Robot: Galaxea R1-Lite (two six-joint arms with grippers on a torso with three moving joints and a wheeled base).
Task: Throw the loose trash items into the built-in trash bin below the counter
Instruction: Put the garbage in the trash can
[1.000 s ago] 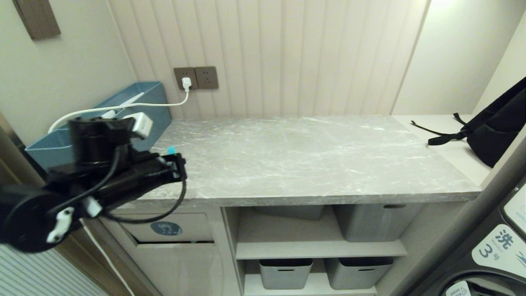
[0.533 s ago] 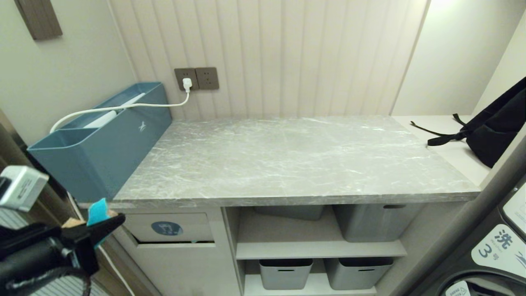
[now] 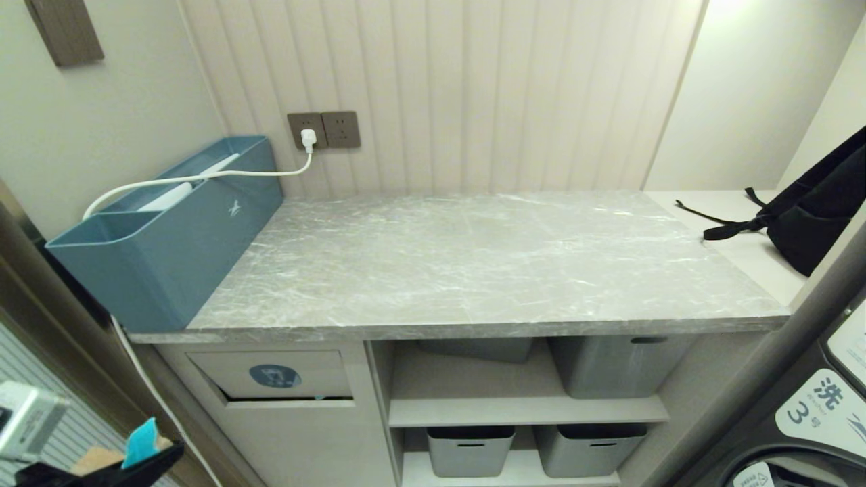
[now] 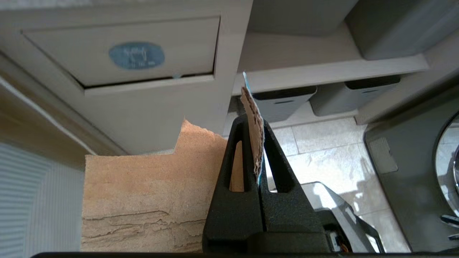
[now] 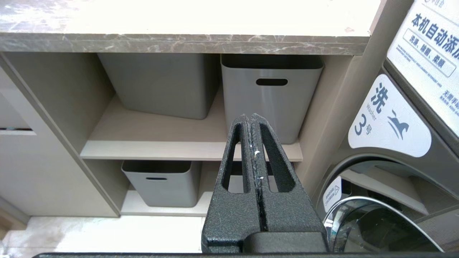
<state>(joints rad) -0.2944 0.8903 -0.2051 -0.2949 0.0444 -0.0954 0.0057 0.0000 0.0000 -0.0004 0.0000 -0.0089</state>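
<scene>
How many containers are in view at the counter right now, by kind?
Grey storage tubs: 4, with upper left, upper right, lower left, lower right
Teal-blue box: 1
Built-in trash bin: 1
Total: 6
</scene>
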